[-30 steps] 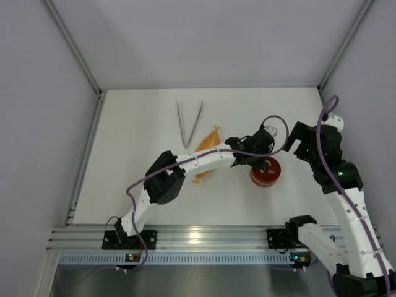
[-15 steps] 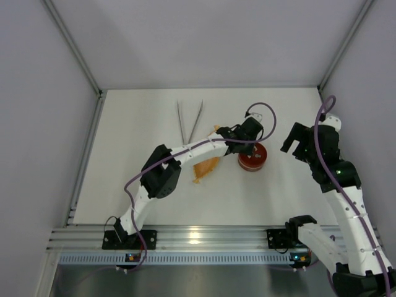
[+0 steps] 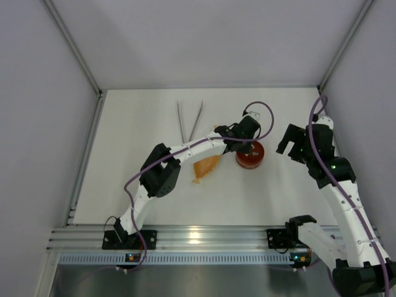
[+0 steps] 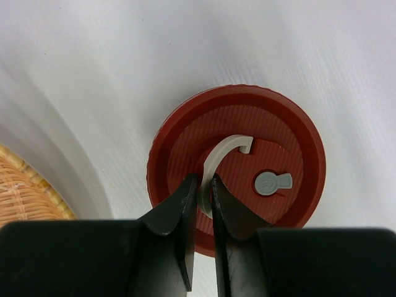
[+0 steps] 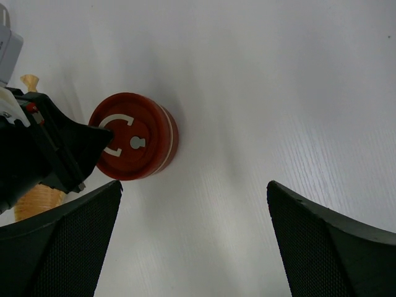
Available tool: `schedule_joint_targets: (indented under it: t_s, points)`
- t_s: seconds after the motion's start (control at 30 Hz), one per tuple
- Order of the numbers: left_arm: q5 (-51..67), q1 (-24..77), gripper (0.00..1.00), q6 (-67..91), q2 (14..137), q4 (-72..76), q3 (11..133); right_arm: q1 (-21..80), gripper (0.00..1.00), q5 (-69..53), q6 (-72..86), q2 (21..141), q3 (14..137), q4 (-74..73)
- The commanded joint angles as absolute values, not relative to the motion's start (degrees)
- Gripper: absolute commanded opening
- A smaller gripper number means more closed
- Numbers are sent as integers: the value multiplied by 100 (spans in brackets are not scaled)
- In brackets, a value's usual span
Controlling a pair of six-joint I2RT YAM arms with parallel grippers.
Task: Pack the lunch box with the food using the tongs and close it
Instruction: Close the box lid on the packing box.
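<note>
The lunch box (image 3: 250, 158) stands on the table with its red lid (image 4: 260, 148) on, just right of the orange tray. My left gripper (image 4: 204, 179) hangs over it, fingers pinched on the lid's white curved handle (image 4: 226, 148). In the top view this gripper (image 3: 246, 143) covers part of the lid. The tongs (image 3: 189, 122) lie flat in a V behind the tray, untouched. My right gripper (image 5: 193, 184) is wide open above bare table, right of the lunch box (image 5: 133, 145), holding nothing. No food shows in any view.
The orange leaf-shaped woven tray (image 3: 207, 166) lies partly under the left arm, and its edge (image 4: 25, 192) shows beside the lunch box. White walls enclose the table on three sides. The right arm (image 3: 322, 167) stands near the right wall.
My left gripper has dragged the lunch box back and to the left, up beside the tray, then slowed to a near stop. The right gripper has drifted slightly left, still open.
</note>
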State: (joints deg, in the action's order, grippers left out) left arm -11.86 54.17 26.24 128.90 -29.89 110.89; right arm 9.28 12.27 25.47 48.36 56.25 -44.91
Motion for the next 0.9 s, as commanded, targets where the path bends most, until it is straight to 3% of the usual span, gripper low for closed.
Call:
schedule_joint_targets:
  t_s: [0.0,0.17,0.77,0.87]
  points:
    - [-1125,5396,19,2461,12990,-3595,10793,1028,100,958,2645,4983,5511,-4202]
    - [-993,5414,23,2461,12937,-3560,10749,1028,95,730,2733,5203,5414,-3999]
    - [-967,5414,26,2452,12894,-3516,10688,1028,35,97,3050,6432,4816,-2769]
    - [-949,5414,26,2461,12885,-3516,10670,1028,28,35,3085,6661,4816,-2576]
